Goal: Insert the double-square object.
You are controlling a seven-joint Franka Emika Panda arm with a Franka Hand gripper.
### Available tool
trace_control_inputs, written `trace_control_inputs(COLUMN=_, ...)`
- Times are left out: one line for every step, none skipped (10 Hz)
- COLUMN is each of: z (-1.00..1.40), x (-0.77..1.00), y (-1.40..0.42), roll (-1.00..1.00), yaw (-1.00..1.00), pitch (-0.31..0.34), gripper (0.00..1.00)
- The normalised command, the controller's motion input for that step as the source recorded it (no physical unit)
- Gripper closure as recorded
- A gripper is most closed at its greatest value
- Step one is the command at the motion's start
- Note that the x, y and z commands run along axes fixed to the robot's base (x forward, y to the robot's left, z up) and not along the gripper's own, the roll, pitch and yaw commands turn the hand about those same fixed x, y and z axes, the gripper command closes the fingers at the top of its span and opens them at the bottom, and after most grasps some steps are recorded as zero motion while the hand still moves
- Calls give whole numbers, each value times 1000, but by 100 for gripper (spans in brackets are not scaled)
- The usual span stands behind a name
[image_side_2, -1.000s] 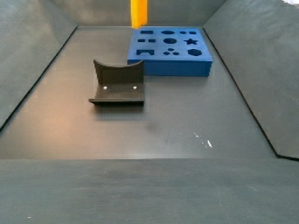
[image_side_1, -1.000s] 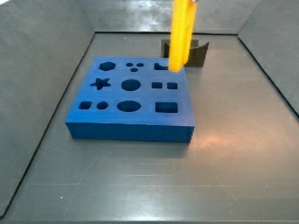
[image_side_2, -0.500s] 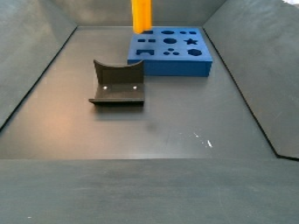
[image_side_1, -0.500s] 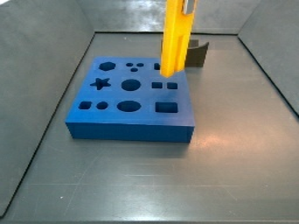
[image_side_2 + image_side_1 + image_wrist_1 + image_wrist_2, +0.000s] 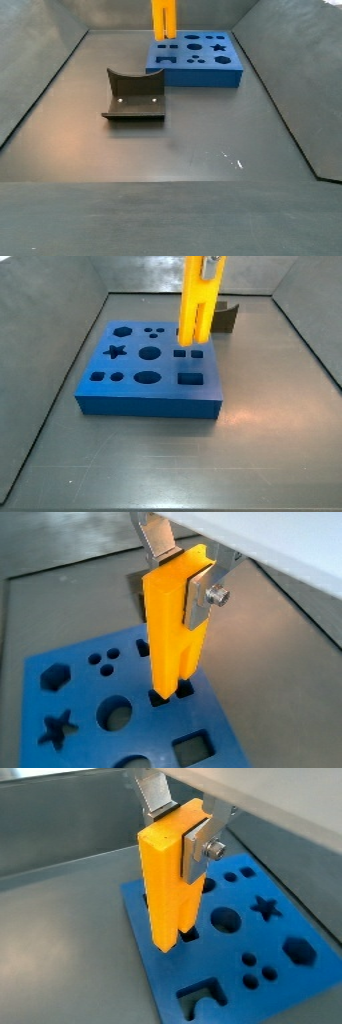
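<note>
The double-square object [image 5: 174,632] is a tall yellow bar, held upright, also in the other wrist view [image 5: 171,878]. My gripper [image 5: 181,574] is shut on its upper end, one silver finger [image 5: 202,840] flat on its side. Its two legs hang right over the pair of small square holes [image 5: 187,354] in the blue block [image 5: 140,381]. I cannot tell whether the leg tips touch the block. In both side views the bar [image 5: 195,306] [image 5: 163,20] runs out of the top edge, with only a bit of the gripper showing in one of them. The blue block also shows in a side view [image 5: 201,62].
The dark fixture [image 5: 134,95] stands on the floor, apart from the blue block; it also shows behind the bar [image 5: 229,316]. The block has other holes: a star [image 5: 116,352], circles and larger squares. Grey sloping walls [image 5: 40,80] enclose the floor.
The gripper has carried the yellow bar a little down and sideways above the blue block, so its legs now stand above the pair of small square holes.
</note>
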Motion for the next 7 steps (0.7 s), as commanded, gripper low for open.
trace_control_inputs(z=-106, x=0, y=0, roll=0, yaw=-1000, pitch=0, gripper=100)
trace_control_inputs(z=-123, x=0, y=0, roll=0, yaw=-1000, pitch=0, gripper=100)
trace_control_inputs(z=-129, x=0, y=0, roll=0, yaw=-1000, pitch=0, gripper=100)
trace_control_inputs(z=-117, x=0, y=-46, roll=0, yaw=-1000, pitch=0, gripper=100)
trace_control_inputs(z=-103, x=0, y=-117, roll=0, yaw=-1000, pitch=0, gripper=100)
trace_control_inputs(z=-69, x=6, y=-263, roll=0, yaw=-897, pitch=0, gripper=100)
trace_control_inputs(z=-123, x=0, y=-103, roll=89, yaw=-89, pitch=0, gripper=100)
